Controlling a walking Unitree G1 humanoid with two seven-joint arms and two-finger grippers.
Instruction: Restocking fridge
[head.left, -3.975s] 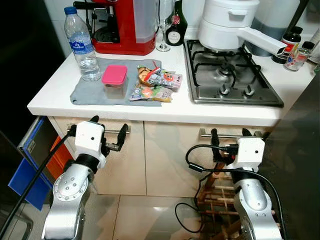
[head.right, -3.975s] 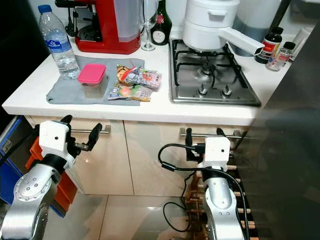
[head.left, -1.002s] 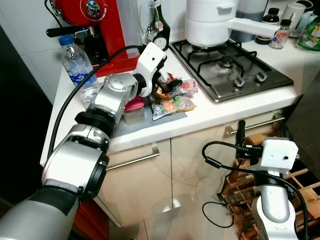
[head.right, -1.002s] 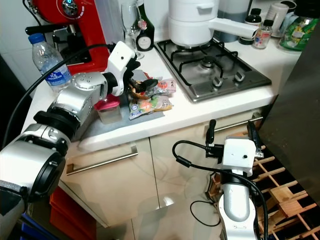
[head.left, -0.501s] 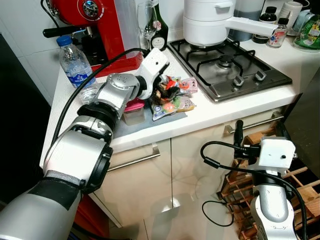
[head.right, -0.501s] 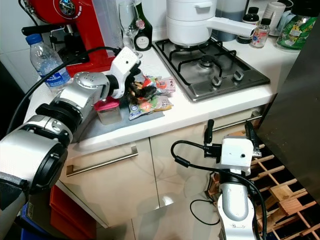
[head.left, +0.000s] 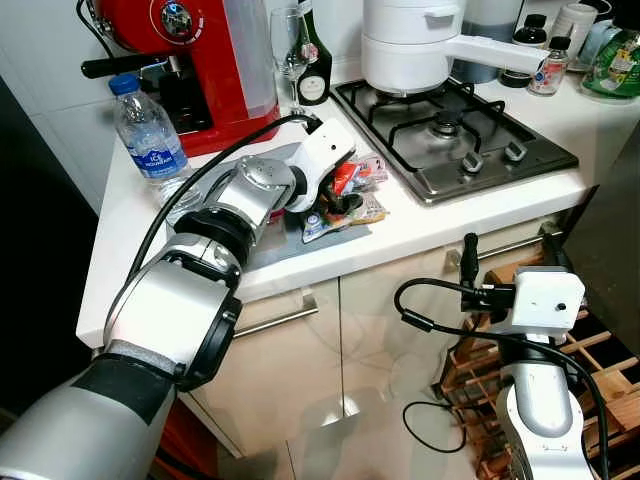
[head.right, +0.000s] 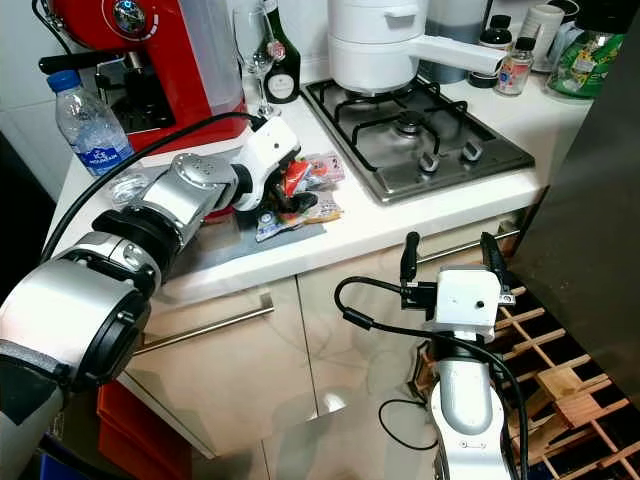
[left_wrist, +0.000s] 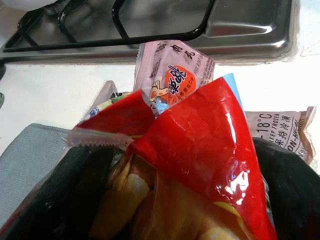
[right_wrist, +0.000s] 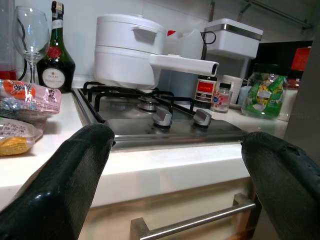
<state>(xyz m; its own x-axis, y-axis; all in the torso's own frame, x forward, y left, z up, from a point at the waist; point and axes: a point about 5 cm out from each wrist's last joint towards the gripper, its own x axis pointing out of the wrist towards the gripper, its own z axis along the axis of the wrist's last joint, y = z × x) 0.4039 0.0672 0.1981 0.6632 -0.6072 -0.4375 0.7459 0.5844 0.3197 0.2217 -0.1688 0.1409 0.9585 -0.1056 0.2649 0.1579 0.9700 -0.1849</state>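
Our left gripper (head.left: 335, 195), mid-frame, is open around the red snack bag (left_wrist: 200, 145) – 2 fingers around thin film, so it may slip. Right gripper (head.right: 447, 252) – wide open, empty.

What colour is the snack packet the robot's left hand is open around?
Red and see-through, with yellowish food inside. The packet shows best in the left wrist view, between the left gripper fingers.

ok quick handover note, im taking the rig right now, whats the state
Left gripper: over the grey mat on the counter, open around a red snack packet.
Right gripper: open, idle, low in front of the cupboard.
Other snack packets lie on the mat beside the hob; water bottle stands by the coffee machine.
Done: first packet between the left fingers.
Left: carry everything to the fridge.
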